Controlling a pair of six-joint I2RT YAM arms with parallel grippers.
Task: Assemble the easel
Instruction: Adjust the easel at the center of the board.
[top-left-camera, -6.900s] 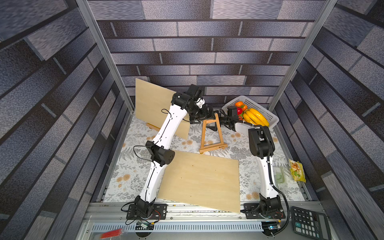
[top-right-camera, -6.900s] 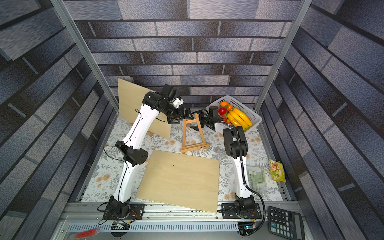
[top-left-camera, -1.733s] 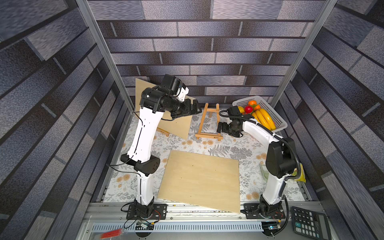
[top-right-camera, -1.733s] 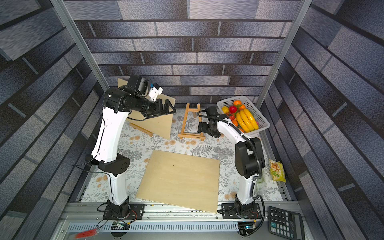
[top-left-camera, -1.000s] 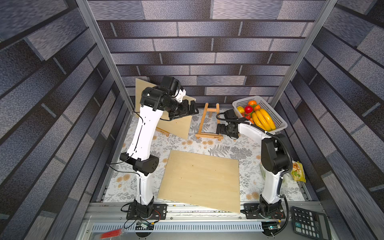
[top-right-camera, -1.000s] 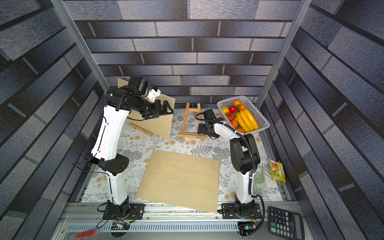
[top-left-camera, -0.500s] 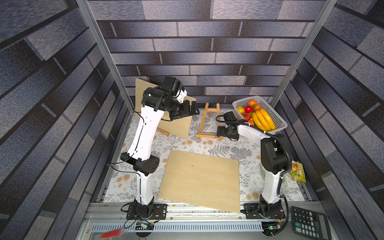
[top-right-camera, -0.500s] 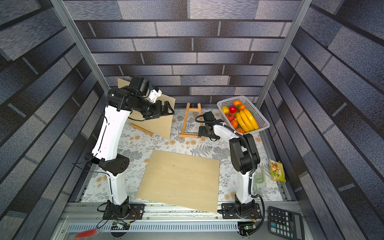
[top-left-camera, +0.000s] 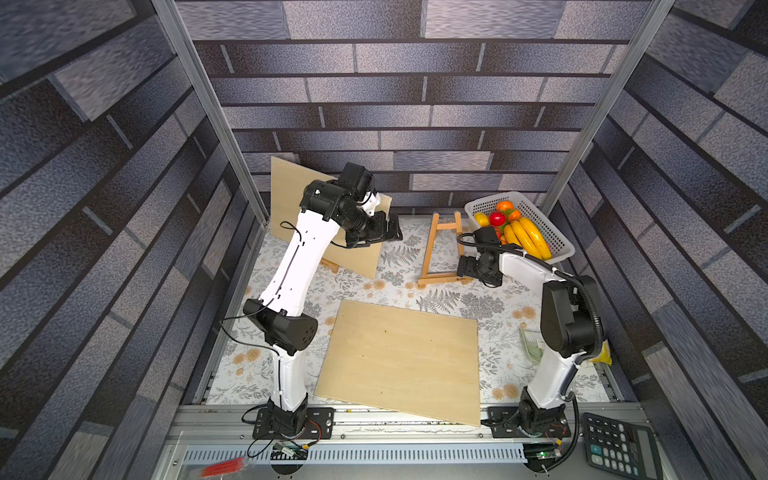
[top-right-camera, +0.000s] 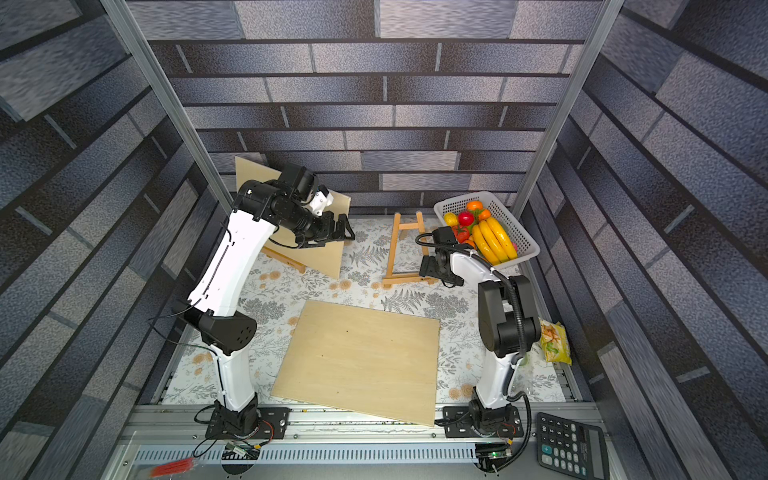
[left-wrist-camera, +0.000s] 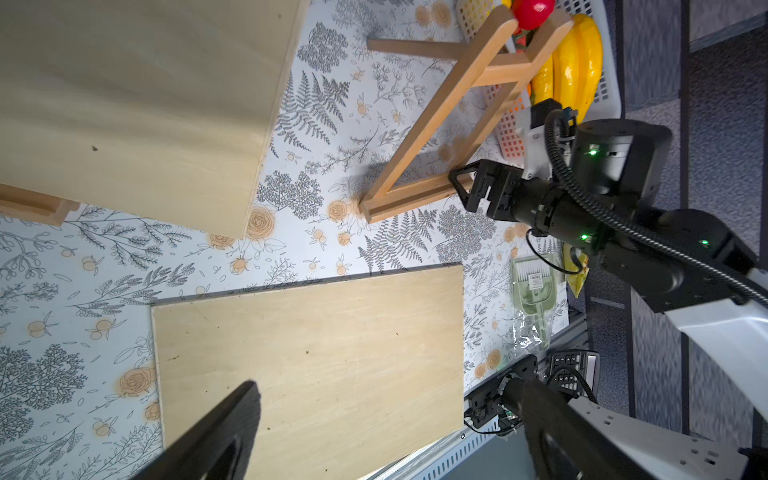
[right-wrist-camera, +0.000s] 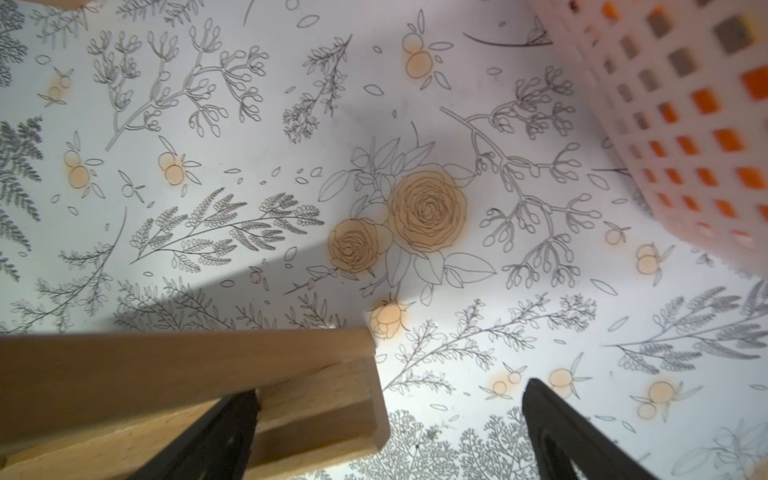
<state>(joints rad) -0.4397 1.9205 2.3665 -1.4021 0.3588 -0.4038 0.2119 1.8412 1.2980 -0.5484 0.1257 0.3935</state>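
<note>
Easel (top-left-camera: 429, 249): stood upright at upper centre in both top views (top-right-camera: 392, 247), on the floral cloth (top-left-camera: 374, 286), just left of the fruit basket (top-left-camera: 559, 245). Its foot ledge (left-wrist-camera: 409, 199) carried nothing.
Right gripper (top-left-camera: 463, 266): low at the right end of the ledge, jaws wide apart. The wrist view (right-wrist-camera: 389, 388) showed the ledge end between the fingers, not clamped. Contact could not be told.
Left gripper (top-left-camera: 390, 230): raised at upper left, jaws apart and empty, well apart from the easel.
Flat board (top-left-camera: 401, 361): lay on the cloth at lower centre.
Leaning board (top-left-camera: 291, 208): propped at upper left on a wooden support (top-left-camera: 330, 266).
Done, as judged: the frame was opened and self-standing.
Left, as judged: final positioning of the frame, and probably seating the flat board on the ledge.
</note>
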